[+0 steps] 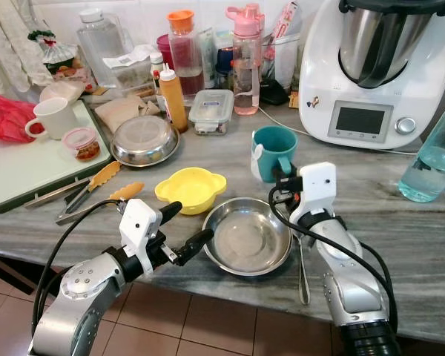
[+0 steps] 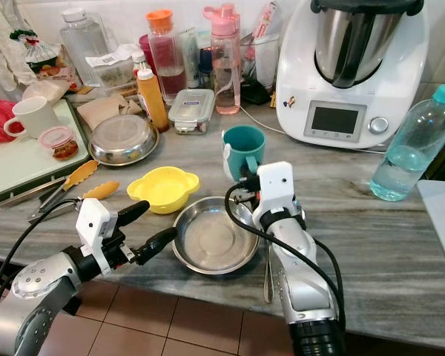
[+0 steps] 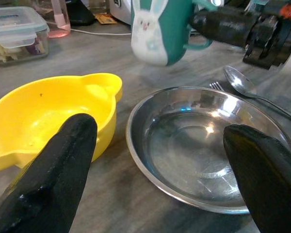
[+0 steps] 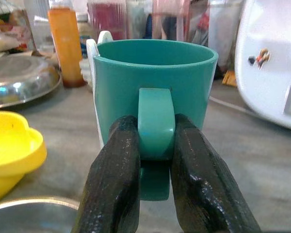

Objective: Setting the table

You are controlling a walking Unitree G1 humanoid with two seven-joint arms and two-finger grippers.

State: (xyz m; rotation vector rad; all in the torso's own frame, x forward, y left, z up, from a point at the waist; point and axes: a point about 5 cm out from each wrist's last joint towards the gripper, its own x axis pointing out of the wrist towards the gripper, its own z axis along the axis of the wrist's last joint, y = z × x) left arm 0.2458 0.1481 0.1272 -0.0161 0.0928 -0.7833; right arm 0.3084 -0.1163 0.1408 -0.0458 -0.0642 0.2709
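Cluttered grey counter (image 1: 400,222), right claw (image 4: 155,145) clamped on teal mug (image 4: 155,73) handle, base hidden, left claw (image 1: 185,226) spread wide before steel bowl (image 1: 248,237)

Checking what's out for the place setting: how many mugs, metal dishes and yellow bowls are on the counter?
Mugs: 2, teal mug and white mug
Metal dishes: 2, near dish and far dish
Yellow bowls: 1, yellow bowl
Total: 5

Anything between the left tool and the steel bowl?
Nothing visible. The left tool hangs open at the near-left rim of the steel bowl, with bare counter between. The yellow bowl sits off to the side; the right tool is shut on the teal mug.
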